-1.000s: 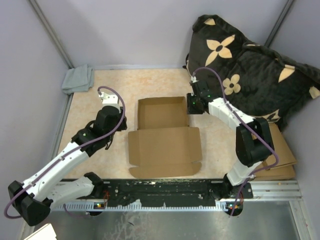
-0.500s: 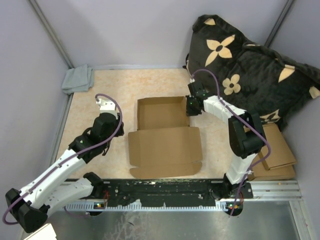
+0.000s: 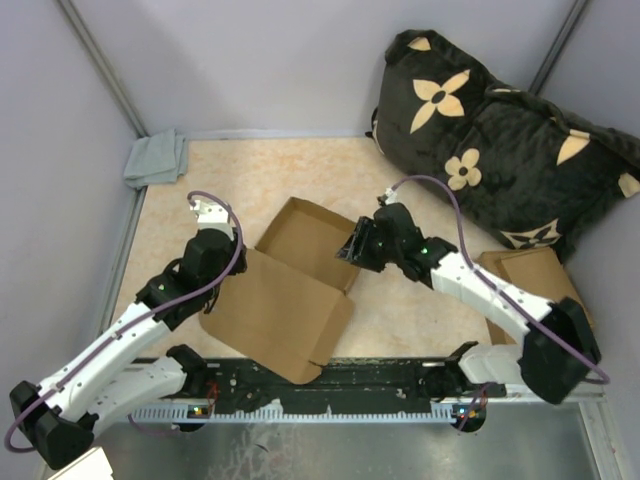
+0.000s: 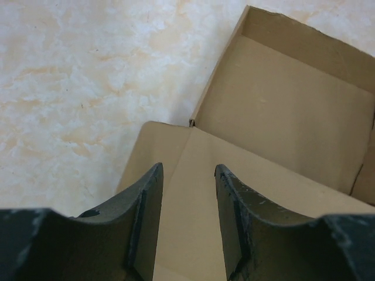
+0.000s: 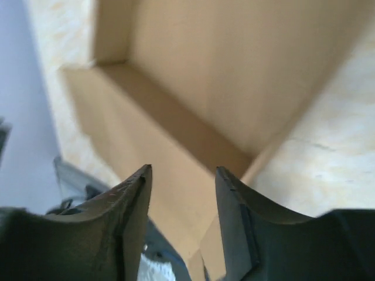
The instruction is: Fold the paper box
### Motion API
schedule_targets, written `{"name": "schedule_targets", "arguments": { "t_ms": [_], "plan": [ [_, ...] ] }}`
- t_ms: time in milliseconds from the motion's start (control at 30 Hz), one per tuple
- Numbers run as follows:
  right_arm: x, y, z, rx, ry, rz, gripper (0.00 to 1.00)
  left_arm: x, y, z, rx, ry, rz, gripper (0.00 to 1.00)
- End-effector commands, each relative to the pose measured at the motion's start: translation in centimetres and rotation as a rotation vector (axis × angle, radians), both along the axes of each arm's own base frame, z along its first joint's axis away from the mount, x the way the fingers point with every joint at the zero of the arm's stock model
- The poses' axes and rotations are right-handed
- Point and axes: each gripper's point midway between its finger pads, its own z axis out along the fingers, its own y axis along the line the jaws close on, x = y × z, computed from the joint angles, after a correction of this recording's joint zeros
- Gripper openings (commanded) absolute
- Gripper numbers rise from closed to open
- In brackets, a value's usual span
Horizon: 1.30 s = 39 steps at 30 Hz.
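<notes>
The paper box [image 3: 300, 240] is plain brown cardboard and lies skewed on the table. Its shallow tray points to the far right, and its flat lid panel [image 3: 270, 315] reaches toward the near left. My left gripper [image 3: 228, 262] hovers over the lid's left corner. In the left wrist view this gripper [image 4: 187, 170] is open, with only the lid [image 4: 193, 193] below it. My right gripper [image 3: 355, 248] is at the tray's right wall. In the right wrist view it [image 5: 183, 171] is open with nothing between its fingers, and the tray's inside [image 5: 234, 64] lies beyond them.
A black pillow with tan flowers [image 3: 490, 130] fills the far right corner. A grey cloth [image 3: 155, 158] lies at the far left. A stack of flat cardboard [image 3: 540, 275] sits on the right. The black rail [image 3: 330, 385] runs along the near edge, and the lid's corner reaches it.
The box has swung clockwise from square to skewed, with its lid sliding toward the near left. The right arm has moved nearer and higher, from the tray's far right corner. The left arm barely shifted.
</notes>
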Motion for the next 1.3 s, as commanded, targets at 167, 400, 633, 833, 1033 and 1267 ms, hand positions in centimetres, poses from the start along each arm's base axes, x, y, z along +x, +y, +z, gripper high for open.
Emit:
{"name": "schedule_targets", "arguments": {
  "t_ms": [167,400,633,833,1033,1267],
  "plan": [
    [3.6,-0.8,9.9,-0.265,-0.55,0.202,0.84,0.2,0.0,1.1,-0.033,-0.049,-0.007,0.47],
    [14.3,0.8,3.9,-0.598,-0.503,0.399,0.83,-0.2,0.9,1.0,-0.022,-0.051,0.024,0.46],
    [18.3,4.0,0.8,-0.644,-0.5,0.564,0.81,-0.6,1.3,1.3,-0.041,-0.077,0.033,0.46],
    [18.7,5.5,-1.6,-0.616,-0.437,0.624,0.78,-0.5,1.0,0.9,-0.033,-0.061,0.021,0.45],
    [18.3,5.7,-4.2,-0.589,-0.353,0.616,0.72,-0.4,0.9,0.7,-0.032,-0.056,0.018,0.45],
    [18.3,3.2,-6.5,-0.559,-0.199,0.427,0.63,-0.4,0.7,0.5,-0.027,-0.047,0.011,0.45]
  ]
}}
